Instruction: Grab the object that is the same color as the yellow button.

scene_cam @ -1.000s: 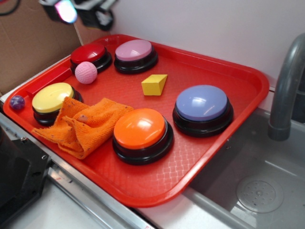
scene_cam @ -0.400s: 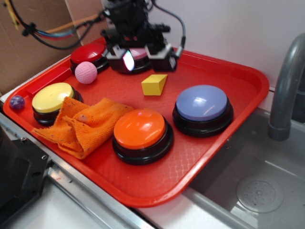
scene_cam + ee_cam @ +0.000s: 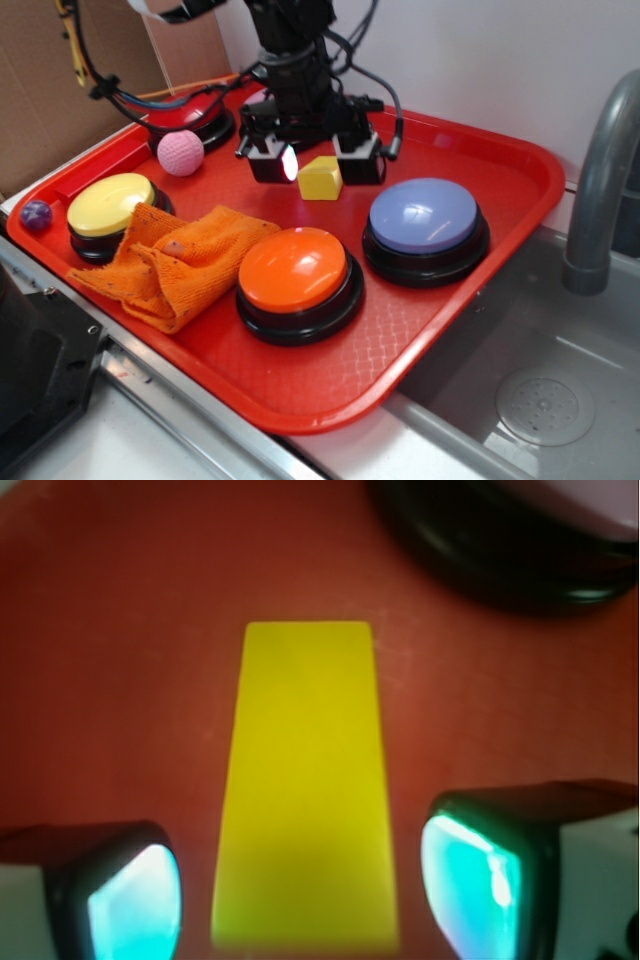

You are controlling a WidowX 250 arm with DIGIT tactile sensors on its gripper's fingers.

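The small yellow wedge block point(image 3: 320, 178) lies on the red tray point(image 3: 470, 250), just behind the orange button. My gripper point(image 3: 318, 162) is down over it, open, one finger on each side with gaps to the block. In the wrist view the yellow block point(image 3: 307, 780) fills the middle, between my gripper's point(image 3: 300, 900) two glowing pads point(image 3: 135, 905), touching neither. The pale-yellow dome button point(image 3: 110, 205) with its black base sits at the tray's left, partly under an orange cloth.
An orange button point(image 3: 295, 272) and a blue-purple button point(image 3: 424, 218) stand in front and right of the block. A red button point(image 3: 190, 112), pink ball point(image 3: 181, 152), orange cloth point(image 3: 175, 262) and small purple ball point(image 3: 36, 214) lie left. A sink and faucet point(image 3: 600, 190) are right.
My gripper has come from the upper left corner down over the tray and now straddles the yellow block, hiding the pink-purple button. The block is partly hidden by a finger.
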